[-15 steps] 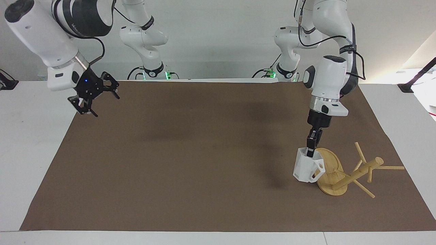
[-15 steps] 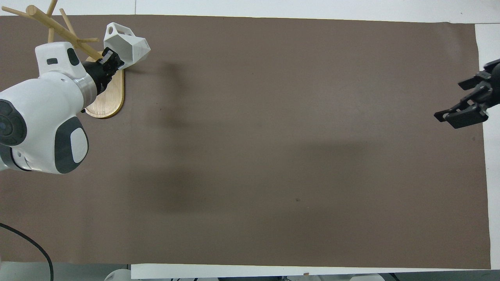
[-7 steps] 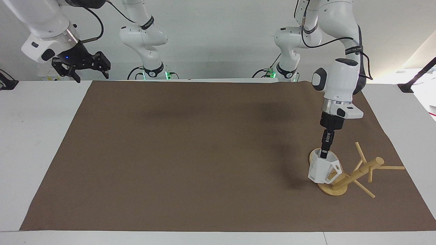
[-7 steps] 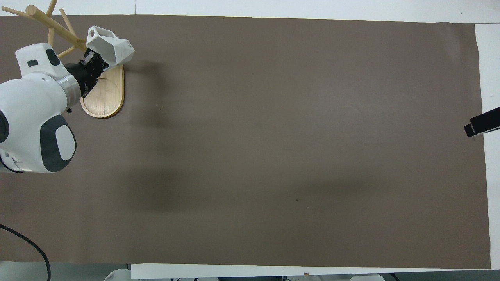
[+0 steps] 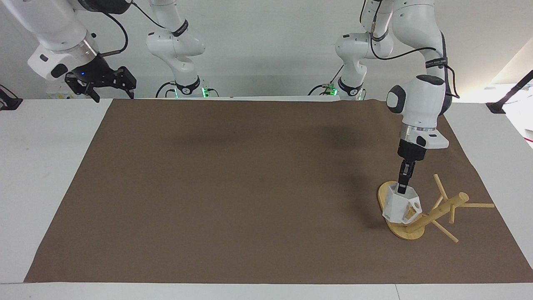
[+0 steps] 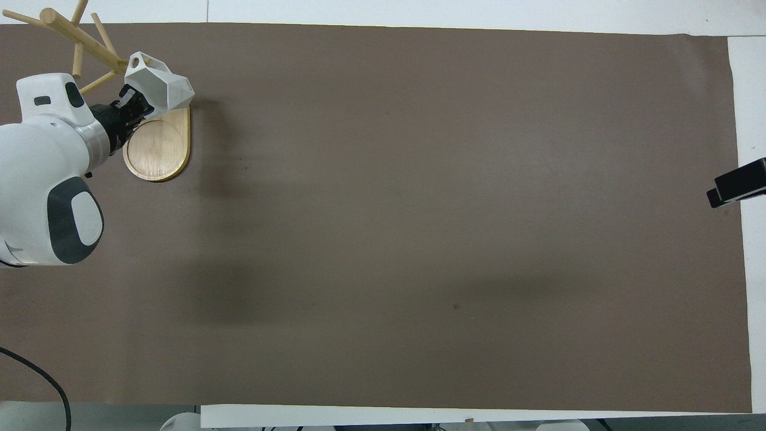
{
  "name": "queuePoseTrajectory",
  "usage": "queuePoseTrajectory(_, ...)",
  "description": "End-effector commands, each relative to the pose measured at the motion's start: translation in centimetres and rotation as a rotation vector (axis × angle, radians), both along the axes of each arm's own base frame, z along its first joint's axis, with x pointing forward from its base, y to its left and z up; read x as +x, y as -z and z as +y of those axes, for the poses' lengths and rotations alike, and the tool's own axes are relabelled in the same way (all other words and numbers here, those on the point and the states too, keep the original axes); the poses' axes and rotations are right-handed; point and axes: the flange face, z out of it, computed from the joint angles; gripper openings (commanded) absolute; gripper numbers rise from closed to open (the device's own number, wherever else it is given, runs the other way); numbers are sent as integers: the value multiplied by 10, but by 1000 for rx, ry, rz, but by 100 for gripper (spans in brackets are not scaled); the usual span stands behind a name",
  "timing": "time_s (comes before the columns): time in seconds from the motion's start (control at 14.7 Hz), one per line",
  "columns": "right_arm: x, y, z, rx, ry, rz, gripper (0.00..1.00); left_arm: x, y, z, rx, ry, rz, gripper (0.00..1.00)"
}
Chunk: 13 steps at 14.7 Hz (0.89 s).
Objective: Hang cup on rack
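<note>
1. The cup (image 5: 400, 207) hung over the oval base of the rack (image 5: 420, 214), pinched at its rim by the jaws of the left gripper (image 5: 402, 188), its handle toward the pole.
2. The rack stood upright on its base on the brown mat (image 5: 250, 187), at the left arm's end of the worktop (image 5: 41, 166), pole and pegs rising off the mat.
3. The right gripper (image 5: 100, 81) waited raised over the worktop's corner at the right arm's end, jaws spread.

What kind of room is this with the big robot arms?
Probably a robot lab. Two arms are bolted at a white table under a brown mat, and the left gripper carries a cup to a rack.
</note>
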Motion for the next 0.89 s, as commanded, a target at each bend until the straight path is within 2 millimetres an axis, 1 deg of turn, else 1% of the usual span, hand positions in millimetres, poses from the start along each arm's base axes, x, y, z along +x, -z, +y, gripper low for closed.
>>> queuePoseTrajectory(0.0, 0, -5, -2, -21, 27, 6, 100, -4, 0, 7, 34, 49, 64, 51)
queuePoseTrajectory(0.07, 0, -5, -2, -21, 25, 5, 100, -7, 3, 7, 39, 56, 105, 60)
queuePoseTrajectory(0.14, -1, -4, -1, -19, 27, 7, 100, -10, 3, 4, 40, 59, 143, 65)
queuePoseTrajectory(0.2, -2, -4, -2, -19, 28, 9, 100, -13, 1, 2, 49, 74, 188, 76)
queuePoseTrajectory(0.27, -2, -4, -1, -19, 27, 9, 100, -17, -5, -1, 59, 88, 247, 85)
queuePoseTrajectory(0.34, -2, -4, -1, -19, 27, 9, 100, -20, -14, -4, 67, 99, 321, 98)
queuePoseTrajectory(0.41, -2, -4, 0, -17, 25, 9, 100, -24, -27, -5, 75, 106, 390, 99)
queuePoseTrajectory(0.55, -2, -4, 0, -17, 25, 6, 100, -30, -62, -7, 118, 131, 459, 99)
queuePoseTrajectory(0.68, -1, -5, 0, -17, 27, -2, 100, -32, -95, -5, 173, 163, 460, 99)
queuePoseTrajectory(0.82, -1, -5, 0, -17, 29, 0, 100, -31, -123, 1, 220, 278, 482, 99)
